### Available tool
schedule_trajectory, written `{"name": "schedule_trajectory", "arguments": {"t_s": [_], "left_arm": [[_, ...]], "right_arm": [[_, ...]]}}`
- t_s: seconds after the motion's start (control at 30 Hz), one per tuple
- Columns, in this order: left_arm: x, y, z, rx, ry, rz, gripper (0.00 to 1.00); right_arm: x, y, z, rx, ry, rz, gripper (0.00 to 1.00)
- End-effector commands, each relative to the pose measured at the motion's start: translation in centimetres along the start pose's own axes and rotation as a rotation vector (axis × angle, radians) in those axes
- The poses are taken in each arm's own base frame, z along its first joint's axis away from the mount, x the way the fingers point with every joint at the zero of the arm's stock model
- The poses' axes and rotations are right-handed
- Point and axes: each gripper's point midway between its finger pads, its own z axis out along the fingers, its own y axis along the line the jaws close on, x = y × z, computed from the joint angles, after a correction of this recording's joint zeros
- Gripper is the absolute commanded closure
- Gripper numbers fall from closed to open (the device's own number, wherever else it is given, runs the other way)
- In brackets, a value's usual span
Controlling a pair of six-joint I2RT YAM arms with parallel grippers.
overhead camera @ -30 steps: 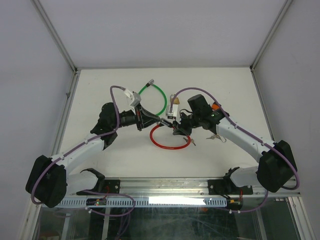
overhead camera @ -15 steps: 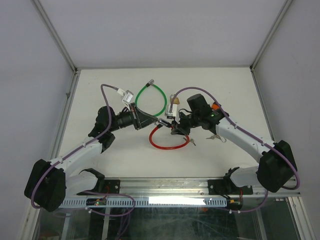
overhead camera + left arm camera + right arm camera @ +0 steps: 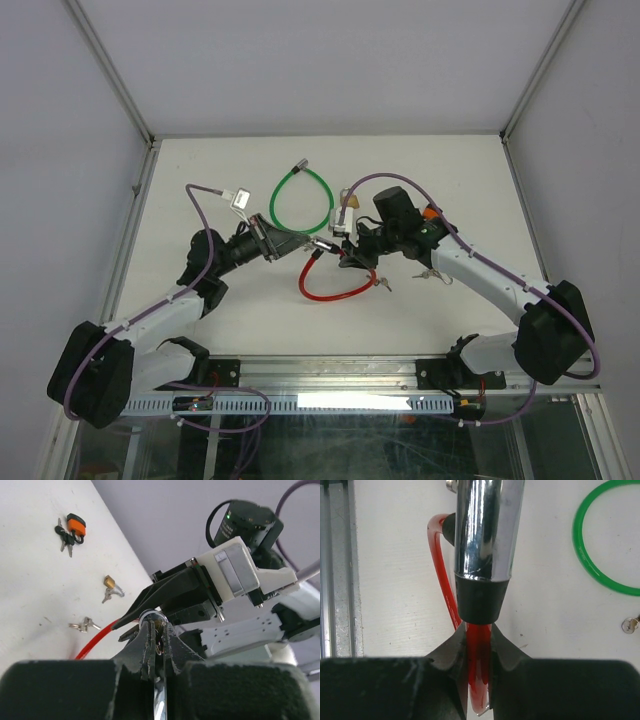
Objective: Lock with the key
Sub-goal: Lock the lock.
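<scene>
The red cable lock (image 3: 330, 296) sits near the middle of the table (image 3: 200, 170), between the two arms, with its red loop curving toward the near edge. The right gripper (image 3: 479, 640) is clamped on it: in the right wrist view the two black fingers are pinched onto the red cable just below the black collar, and the chrome barrel (image 3: 482, 530) stands out beyond the fingertips. The left gripper (image 3: 158, 626) comes in from the left side and meets the open end of that barrel. Its fingers are drawn almost fully together on the key (image 3: 160, 636), which shows only as a thin brassy sliver between them at the barrel's face; how deep it sits in the lock cannot be told. In the left wrist view the right gripper's dark fingers lie just behind the barrel, so the two claws are close together without clearly touching. A green cable loop (image 3: 273, 207) lies flat just beyond the left gripper, toward the far edge. An orange padlock (image 3: 76, 524) with a bunch of keys lies right of centre beside the right arm, and nearer the grippers are a small brass padlock (image 3: 110, 583) and a pair of loose keys (image 3: 85, 626).
</scene>
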Motion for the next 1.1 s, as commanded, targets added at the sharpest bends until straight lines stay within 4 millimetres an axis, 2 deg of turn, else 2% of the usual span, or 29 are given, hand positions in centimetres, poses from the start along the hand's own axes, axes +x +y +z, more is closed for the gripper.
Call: {"name": "schedule_trajectory", "arguments": {"t_s": [0.0, 0.07, 0.13, 0.27, 0.33, 0.37, 0.4, 0.43, 0.5, 0.63, 0.77, 0.87, 0.97, 1.07], "left_arm": [[-3.7, -5.1, -1.6, 0.200, -0.199, -0.208, 1.00], [-3.2, -4.8, -1.8, 0.210, -0.186, -0.267, 1.00], [-3.0, -3.8, -1.8, 0.165, -0.195, -0.291, 1.00], [-3.4, -2.5, -1.3, 0.054, -0.207, -0.163, 1.00], [-3.7, -2.8, -1.0, 0.022, -0.203, 0.087, 1.00], [-3.0, -3.3, -0.8, 0.046, -0.173, 0.253, 1.00], [-2.1, -4.4, -1.0, 0.143, -0.131, 0.498, 1.00], [-0.6, -5.3, -1.4, 0.240, -0.080, 0.614, 1.00], [1.8, -5.0, -2.3, 0.375, -0.033, 0.961, 1.00], [2.7, -3.8, -2.9, 0.460, -0.076, 1.281, 1.00], [2.4, -3.7, -2.0, 0.566, 0.028, 1.296, 1.00], [1.4, -2.3, -1.2, 0.546, 0.103, 1.259, 1.00], [-0.3, -1.5, -1.1, 0.451, 0.080, 1.129, 1.00], [-2.6, -2.0, -1.7, 0.345, -0.030, 0.905, 1.00]], "right_arm": [[2.6, 0.3, -0.6, 0.009, 0.098, 0.055, 1.00], [2.6, 0.3, -0.6, 0.010, 0.097, 0.056, 1.00], [2.6, 0.3, -0.6, 0.009, 0.098, 0.055, 1.00], [2.6, 0.2, -0.6, 0.011, 0.099, 0.054, 1.00], [2.7, 0.3, -0.6, 0.006, 0.100, 0.052, 1.00], [2.5, 0.3, -0.6, 0.005, 0.094, 0.048, 1.00], [2.6, 0.4, -0.6, 0.003, 0.094, 0.046, 1.00], [2.5, 0.4, -0.6, 0.002, 0.093, 0.045, 1.00], [2.4, 0.4, -0.7, 0.004, 0.090, 0.041, 1.00], [2.5, 0.5, -0.7, 0.001, 0.091, 0.044, 1.00], [2.6, 0.5, -0.7, -0.002, 0.091, 0.042, 1.00], [2.5, 0.5, -0.7, -0.001, 0.090, 0.042, 1.00], [2.4, 0.6, -0.8, 0.001, 0.085, 0.040, 1.00], [2.4, 0.6, -0.9, 0.000, 0.084, 0.041, 1.00]]}}
